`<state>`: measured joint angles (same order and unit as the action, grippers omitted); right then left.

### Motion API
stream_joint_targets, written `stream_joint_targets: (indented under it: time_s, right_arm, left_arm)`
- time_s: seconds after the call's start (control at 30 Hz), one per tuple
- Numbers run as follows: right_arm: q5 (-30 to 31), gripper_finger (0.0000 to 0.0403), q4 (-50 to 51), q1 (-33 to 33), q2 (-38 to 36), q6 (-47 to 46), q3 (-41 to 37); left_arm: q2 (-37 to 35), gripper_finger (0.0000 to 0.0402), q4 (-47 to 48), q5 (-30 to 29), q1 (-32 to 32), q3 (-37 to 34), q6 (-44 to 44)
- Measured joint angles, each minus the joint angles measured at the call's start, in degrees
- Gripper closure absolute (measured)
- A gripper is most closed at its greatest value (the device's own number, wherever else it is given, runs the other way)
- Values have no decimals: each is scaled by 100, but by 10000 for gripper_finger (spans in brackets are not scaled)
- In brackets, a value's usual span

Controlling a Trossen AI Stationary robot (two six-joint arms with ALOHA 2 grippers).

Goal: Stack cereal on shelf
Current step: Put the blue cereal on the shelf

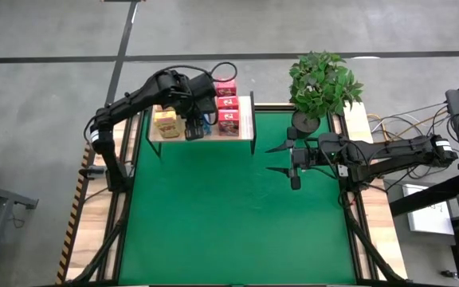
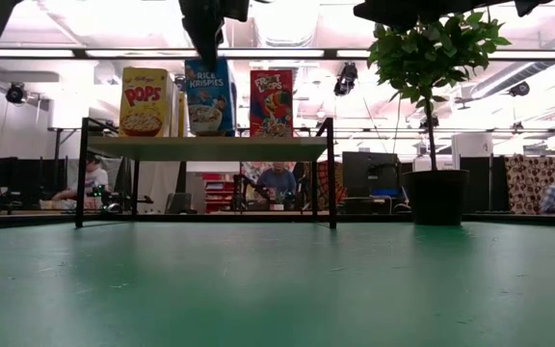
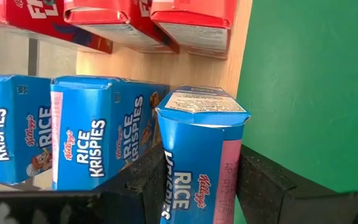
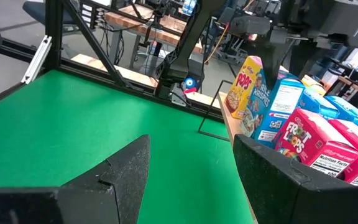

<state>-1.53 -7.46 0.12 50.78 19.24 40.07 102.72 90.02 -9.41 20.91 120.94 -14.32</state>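
Over the far left of the green mat (image 1: 237, 215), the left gripper (image 1: 194, 127) hangs above the front edge of the shelf (image 1: 248, 119), a light wooden board on thin black posts. Its jaws pinch a blue Rice Krispies box (image 3: 201, 155) by its narrow sides, the box upright between the two dark fingers (image 3: 263, 186), right at the shelf's front edge. In the left wrist view, two more Rice Krispies boxes (image 3: 89, 134) stand just beside it in a row on the board, and three red Froot Loops boxes (image 3: 191, 22) lie beyond them. From above, yellow Corn Pops boxes (image 1: 165, 121) fill the left part of the shelf, the blue ones sit under the arm in the middle, and the red boxes line up front to back on the right part. The low view shows one Corn Pops, one Rice Krispies and one Froot Loops front standing side by side on the board. Further right, a potted plant (image 1: 323, 84) stands at the mat's far edge. Just in front of it the right gripper (image 1: 281, 159) hovers above the mat, well apart from the shelf, jaws spread and holding nothing
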Motion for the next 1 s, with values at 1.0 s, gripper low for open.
stream_joint_targets:
  time_s: [1.0]
  right_arm:
    - [1,181,4,0,0,-15,0]
  left_arm:
    - [-4,255,-282,-8,-7,-482,-257]
